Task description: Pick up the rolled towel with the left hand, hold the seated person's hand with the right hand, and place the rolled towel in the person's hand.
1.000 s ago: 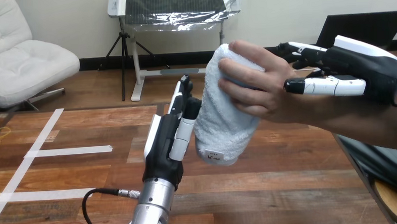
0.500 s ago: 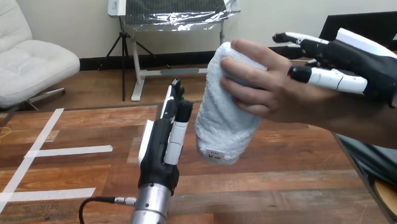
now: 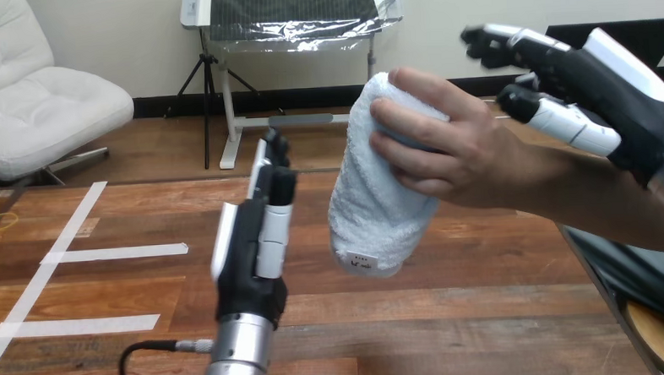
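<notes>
- White rolled terry towel (image 3: 368,211): held nearly upright in the air above the brown wooden table (image 3: 484,270), its top leaning slightly right. A small label shows near its lower end. It is the landmark for the entries below.
- Person's hand (image 3: 454,152): reaches in from the right of the towel and wraps the upper half of the roll, fingers across the front face. The wrap looks firm enough to carry the roll alone.
- Robot's left hand (image 3: 251,242): stands just left of the towel, with a clear gap between them. Its fingers are straight, point forward and hold nothing. Judged from that gap, the hand-over step is done and this hand has nothing left to support.
- Robot's right hand (image 3: 612,99): sits up and to the right of the towel, over the person's wrist. Its fingers are spread and loosely extended, not curled round the wrist. Whether the thumb touches the back of the person's hand cannot be told. Judged from this, it is not steadying the person's hand.
- Receptacle: the person's hand serves as the receiving holder and contains the towel alone.
- White tape strips (image 3: 116,253): lie flat on the table, well left of the towel and below its level.
</notes>
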